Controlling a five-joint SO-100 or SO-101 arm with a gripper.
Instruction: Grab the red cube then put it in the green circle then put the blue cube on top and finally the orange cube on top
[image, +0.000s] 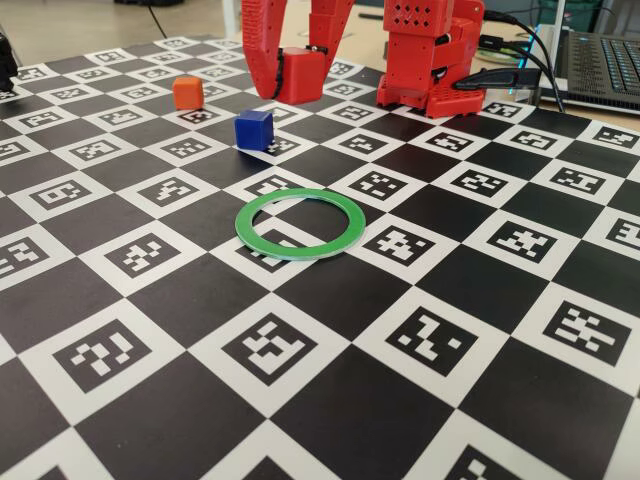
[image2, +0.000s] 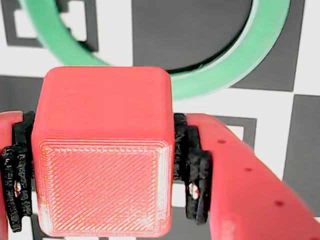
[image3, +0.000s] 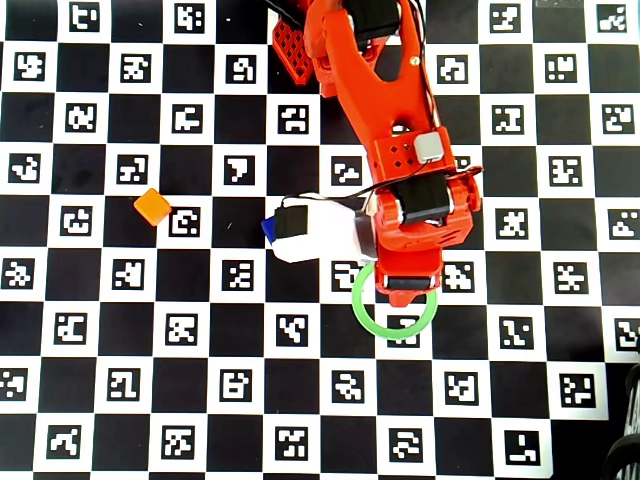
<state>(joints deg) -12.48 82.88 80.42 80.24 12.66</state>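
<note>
One red cube (image2: 102, 150), gripped. In the wrist view it fills the lower centre, clamped between the two black-padded fingers (image2: 195, 170) of the gripper (image2: 102, 175); jaws sit at cube width, pads touching its left and right faces. In the fixed view the same cube (image: 300, 75) hangs between the red fingers at the far side of the board, clear of the surface as far as I can tell.

One green circle (image: 301, 224), flat on the checkered marker board (image: 330, 400), hollow centre empty. In the wrist view the ring (image2: 225, 70) lies beyond the held cube. In the overhead view the gripper end overlaps the ring's upper edge (image3: 375, 318).

One blue cube (image: 254, 129), on the board between ring and arm, nearer the arm, in the fixed view. Overhead, only a corner of it (image3: 268, 229) shows, beside the white wrist camera housing (image3: 315, 230).

One orange cube (image: 187, 92), left of and beyond the blue one in the fixed view, well apart from the ring; overhead it sits alone at left (image3: 152, 207).

Arm base (image: 430, 55) stands at the far edge of the board; a laptop (image: 600, 65) at upper right, off the board.
</note>
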